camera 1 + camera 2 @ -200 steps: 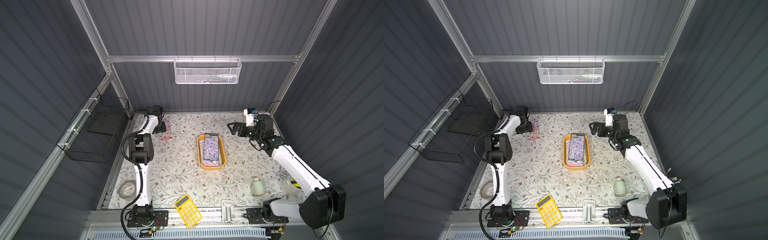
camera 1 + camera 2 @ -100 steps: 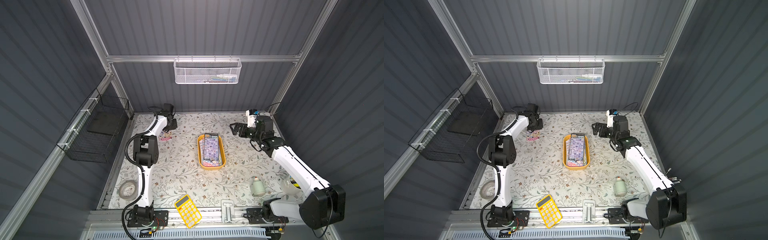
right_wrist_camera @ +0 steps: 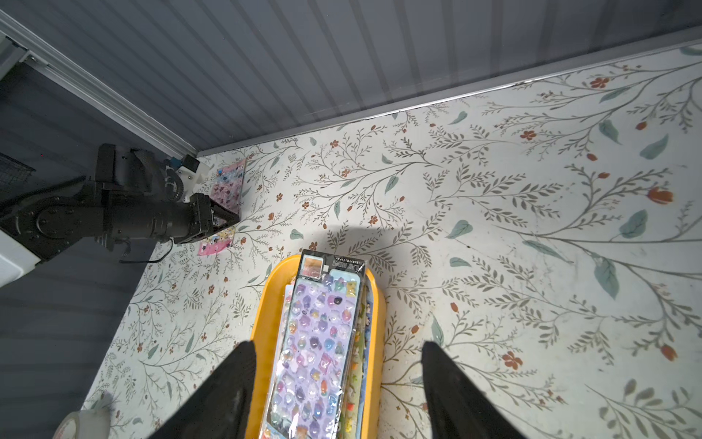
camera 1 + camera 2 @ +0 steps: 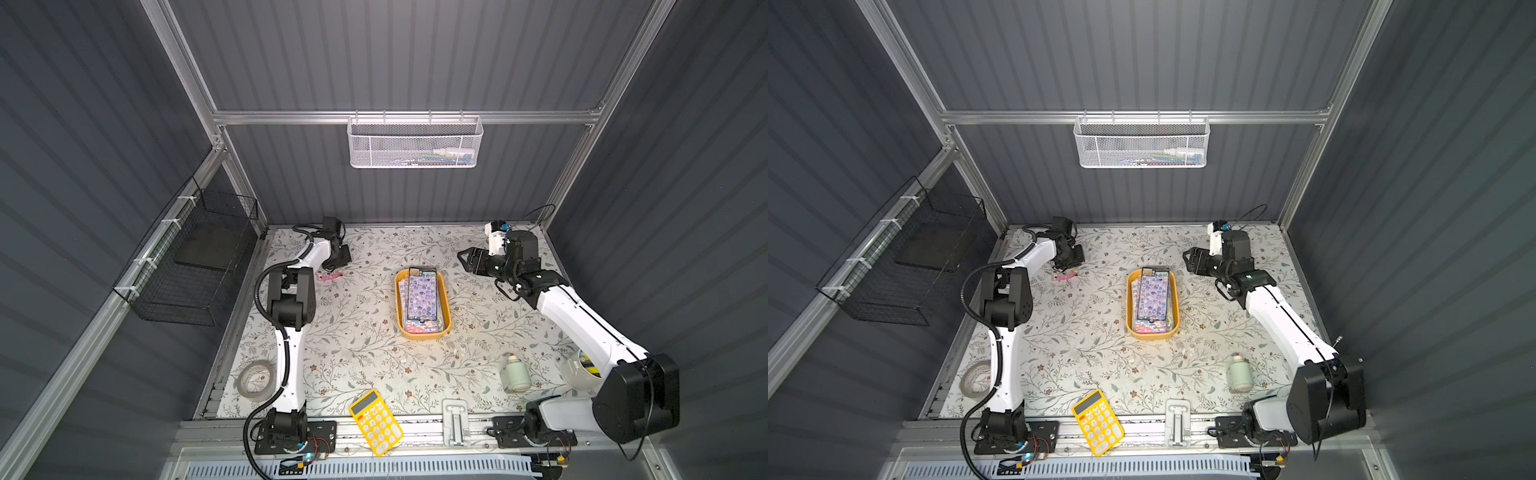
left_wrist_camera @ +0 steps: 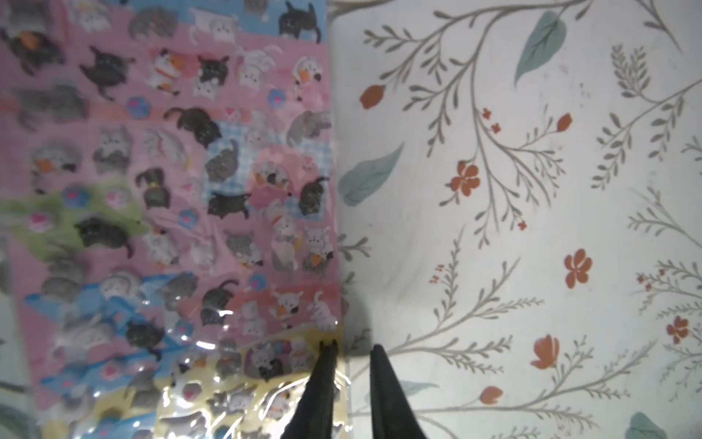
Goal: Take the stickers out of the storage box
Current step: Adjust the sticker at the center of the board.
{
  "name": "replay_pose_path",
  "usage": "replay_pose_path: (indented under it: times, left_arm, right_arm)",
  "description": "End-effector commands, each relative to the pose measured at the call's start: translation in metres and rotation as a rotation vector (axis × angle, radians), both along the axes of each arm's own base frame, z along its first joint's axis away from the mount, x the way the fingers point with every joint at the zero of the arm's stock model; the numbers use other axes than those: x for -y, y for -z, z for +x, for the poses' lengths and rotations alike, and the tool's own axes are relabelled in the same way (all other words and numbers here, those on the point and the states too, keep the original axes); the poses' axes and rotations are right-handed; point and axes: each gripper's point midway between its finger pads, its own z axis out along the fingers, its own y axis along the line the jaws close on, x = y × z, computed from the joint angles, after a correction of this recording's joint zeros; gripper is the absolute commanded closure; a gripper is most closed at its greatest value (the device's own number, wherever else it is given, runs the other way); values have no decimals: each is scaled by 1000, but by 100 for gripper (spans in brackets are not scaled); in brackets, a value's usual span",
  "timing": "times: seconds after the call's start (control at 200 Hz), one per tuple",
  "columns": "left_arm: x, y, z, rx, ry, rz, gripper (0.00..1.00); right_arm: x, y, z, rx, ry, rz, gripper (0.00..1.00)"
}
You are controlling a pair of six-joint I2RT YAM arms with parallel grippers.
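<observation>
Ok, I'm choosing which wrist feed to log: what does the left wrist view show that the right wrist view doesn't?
Only left wrist: cat designs on the pink sheet close up, the left gripper narrowly open at its edge. Only right wrist: the storage box holding stacked stickers, the open right gripper facing it, a tape roll. Both: pink sheet, left gripper, floral table.

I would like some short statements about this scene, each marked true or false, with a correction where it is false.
1. The box holds stickers. True.
2. A pink sheet lies on the table, outside the box. True.
3. The right gripper is shut on a sheet. False: its jaws stand open and empty, near the box.
4. The calculator lies in the box. False: it lies at the table's front edge.
</observation>
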Motion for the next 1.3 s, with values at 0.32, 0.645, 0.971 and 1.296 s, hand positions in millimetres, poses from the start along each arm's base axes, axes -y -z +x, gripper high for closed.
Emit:
replay_pose_path:
  times: [0.32, 0.645, 0.971, 1.296]
  left_arm:
    - [-35, -14, -21, -32, -68, -26, 80]
    - [1, -106, -44, 156, -16, -53, 54]
    - [64, -105, -76, 156, 91, -95, 54]
    - [53, -77, -14, 103, 101, 91, 88]
  right_arm:
    - [2, -7, 2, -18, 22, -33, 50]
    - [-23, 33, -27, -94, -45, -257, 51]
    - [-55, 82, -53, -261, -168, -225, 53]
    - [-68, 95, -55, -305, -224, -188, 84]
